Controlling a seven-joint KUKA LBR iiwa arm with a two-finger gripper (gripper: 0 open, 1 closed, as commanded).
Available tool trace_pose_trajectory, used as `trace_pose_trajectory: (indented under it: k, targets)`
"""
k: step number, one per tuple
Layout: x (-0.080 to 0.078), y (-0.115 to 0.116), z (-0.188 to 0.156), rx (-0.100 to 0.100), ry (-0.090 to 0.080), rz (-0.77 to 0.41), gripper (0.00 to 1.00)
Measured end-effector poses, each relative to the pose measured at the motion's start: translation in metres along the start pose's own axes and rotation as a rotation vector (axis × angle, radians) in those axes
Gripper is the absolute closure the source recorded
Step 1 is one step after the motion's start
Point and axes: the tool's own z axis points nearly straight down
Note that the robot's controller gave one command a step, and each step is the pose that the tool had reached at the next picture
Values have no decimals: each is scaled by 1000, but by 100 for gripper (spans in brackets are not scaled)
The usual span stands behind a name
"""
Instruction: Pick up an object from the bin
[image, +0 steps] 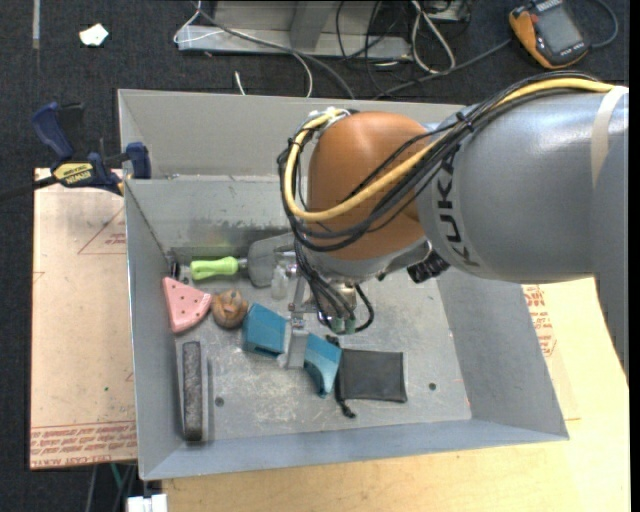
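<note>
My gripper (297, 348) reaches down under the arm's orange cover to the bin floor near the middle. Its tip stands across the middle of one blue piece. One end of the piece lies just left of the tip, and the other, curved end lies just right of it and a little nearer the front. Both seem to touch the tip or come very close to it. A black flat pouch (373, 376) rests right of the curved blue end.
A brown rounded lump (230, 308) and a pink wedge (185, 303) lie to the left. A green-handled tool (218, 267) lies along the back wall, and a dark grey bar (190, 390) along the left wall. The arm and its cables cover the bin's back right.
</note>
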Motion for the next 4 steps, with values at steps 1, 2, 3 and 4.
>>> trace_pose_trajectory:
  k: [1,2,3,4]
  targets:
    - [3,-24,54,-4,-5,17,0]
    - [5,-26,86,-7,-8,72,0]
    - [-3,-88,132,-8,-19,87,0]
    - [-17,-83,140,-14,-16,133,100]
